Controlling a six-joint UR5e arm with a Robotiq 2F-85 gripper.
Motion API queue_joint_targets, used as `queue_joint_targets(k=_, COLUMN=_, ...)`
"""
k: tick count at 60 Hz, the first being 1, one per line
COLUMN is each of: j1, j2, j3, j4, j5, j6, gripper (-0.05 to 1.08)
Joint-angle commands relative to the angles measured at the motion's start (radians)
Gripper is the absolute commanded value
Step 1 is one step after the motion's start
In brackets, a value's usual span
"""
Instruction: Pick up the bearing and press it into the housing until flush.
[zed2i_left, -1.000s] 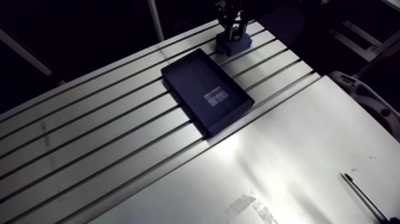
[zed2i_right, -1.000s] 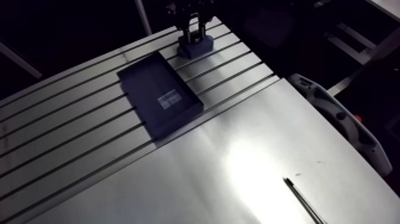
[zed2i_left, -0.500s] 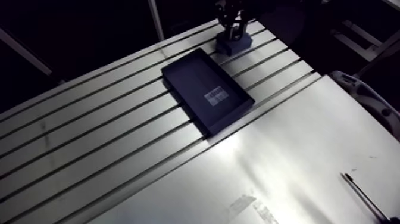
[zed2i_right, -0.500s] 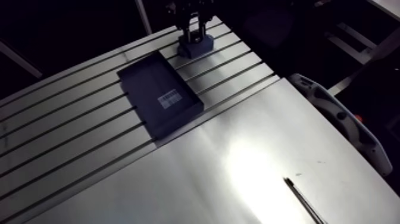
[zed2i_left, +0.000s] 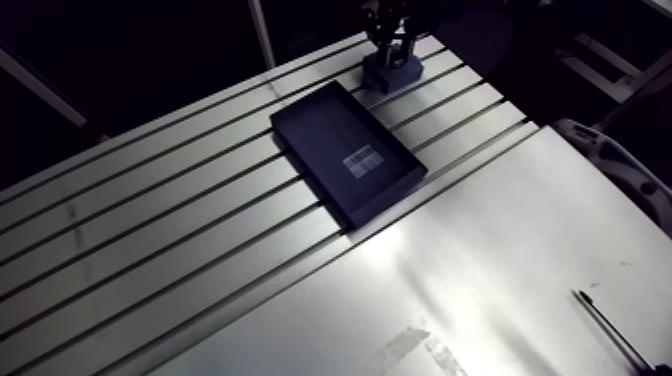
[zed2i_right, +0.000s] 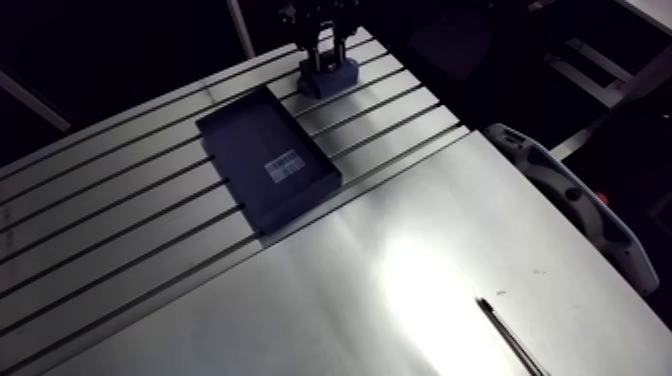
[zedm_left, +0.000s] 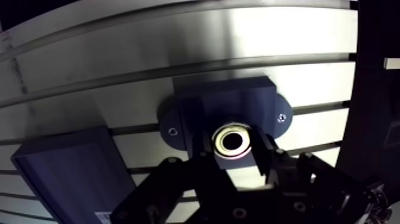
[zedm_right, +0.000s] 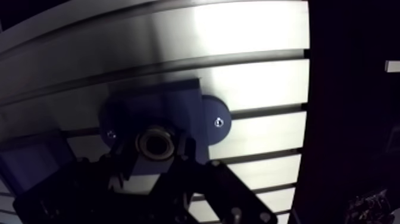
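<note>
One thin dark rod (zed2i_left: 610, 330) lies nearest in the arm view, on the smooth part of the table (zed2i_left: 470, 270). Farther back, on the slotted part, a shallow dark box (zed2i_left: 330, 135) sits at a slant across the slots, with a white label (zed2i_left: 364, 160) on its floor. Just past the box's far corner, near it but apart, stands the blue housing (zed2i_left: 392, 72). The gripper (zed2i_left: 392, 50) comes down onto it from above.

The wrist view gives the close look. The fingers (zedm_left: 266, 156) stand on either side of the bearing (zedm_left: 219, 142) and press against its rim, so the gripper is clenched on the bearing. The bearing (a pale ring with a dark hole) sits over the middle of the housing's raised block; whether it lies level with the top cannot be told. A small screw (zedm_left: 172, 131) shows on each of the housing's rounded ears, one on each side of the block. The table's slots run on beyond.
</note>
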Motion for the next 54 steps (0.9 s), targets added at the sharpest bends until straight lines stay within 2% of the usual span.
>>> queue_joint_targets(k=1, j1=0.001, j2=0.0, j3=0.002, j4=0.0, j5=0.0, j6=0.0, gripper=1.01)
queue_joint_targets(k=54, j1=0.001, j2=0.0, j3=0.0, j4=0.0, j5=-0.002, j6=-0.003, gripper=1.0)
